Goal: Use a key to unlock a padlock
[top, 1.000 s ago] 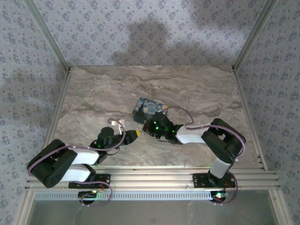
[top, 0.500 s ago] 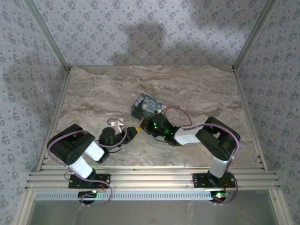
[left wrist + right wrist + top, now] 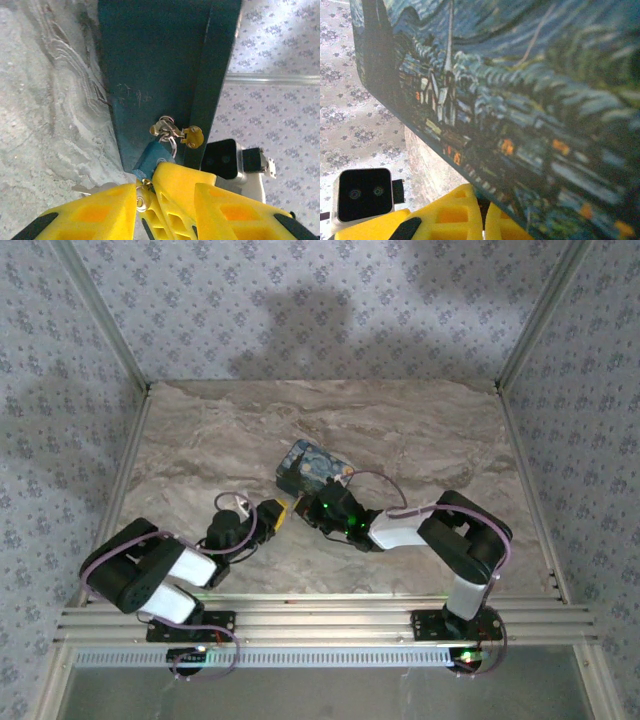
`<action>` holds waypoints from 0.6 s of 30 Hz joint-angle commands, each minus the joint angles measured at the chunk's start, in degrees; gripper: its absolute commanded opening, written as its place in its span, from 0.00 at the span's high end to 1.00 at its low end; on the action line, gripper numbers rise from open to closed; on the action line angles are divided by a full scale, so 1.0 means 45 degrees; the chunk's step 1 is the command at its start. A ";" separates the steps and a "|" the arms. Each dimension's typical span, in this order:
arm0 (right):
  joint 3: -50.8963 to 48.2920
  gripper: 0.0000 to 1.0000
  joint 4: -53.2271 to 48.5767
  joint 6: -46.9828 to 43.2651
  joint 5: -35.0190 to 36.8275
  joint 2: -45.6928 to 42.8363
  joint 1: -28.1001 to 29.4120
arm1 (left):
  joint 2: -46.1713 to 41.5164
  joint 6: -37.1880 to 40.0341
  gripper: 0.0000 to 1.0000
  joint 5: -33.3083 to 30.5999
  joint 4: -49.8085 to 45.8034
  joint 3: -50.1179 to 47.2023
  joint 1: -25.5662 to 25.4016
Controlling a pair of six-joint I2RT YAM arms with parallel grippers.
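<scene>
Left gripper (image 3: 147, 185) has closed in on the teal padlock (image 3: 151, 159), which hangs dead ahead from the blue box (image 3: 150, 60) with its base just beyond the open fingertips, grasp unconfirmed; right gripper (image 3: 481, 222) clenched.

Blue box (image 3: 160, 75) right before left gripper (image 3: 148, 183)

I've got a blue painted box (image 3: 318, 468) on the tabletop (image 3: 430, 440), patterned walls (image 3: 300, 300) around; its latch (image 3: 167, 125) looks metal, I think.
</scene>
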 commanded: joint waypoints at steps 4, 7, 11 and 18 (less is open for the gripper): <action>0.0161 1.00 -0.1628 0.1358 -0.0051 0.0126 0.0234 | -0.0590 -0.1648 0.63 -0.0271 -0.1298 -0.0179 0.0078; 0.0314 1.00 -0.1643 0.1396 0.0108 0.0151 0.0288 | -0.0388 -0.2133 0.64 0.0011 -0.0940 -0.0114 0.0073; 0.0556 1.00 -0.1719 0.1465 0.0175 0.0232 0.0361 | 0.0179 -0.2659 0.65 0.0146 -0.0092 -0.0044 0.0073; 0.0750 1.00 -0.1785 0.1559 0.0268 0.0312 0.0479 | 0.1210 -0.3185 0.70 0.0359 0.1132 0.0054 0.0071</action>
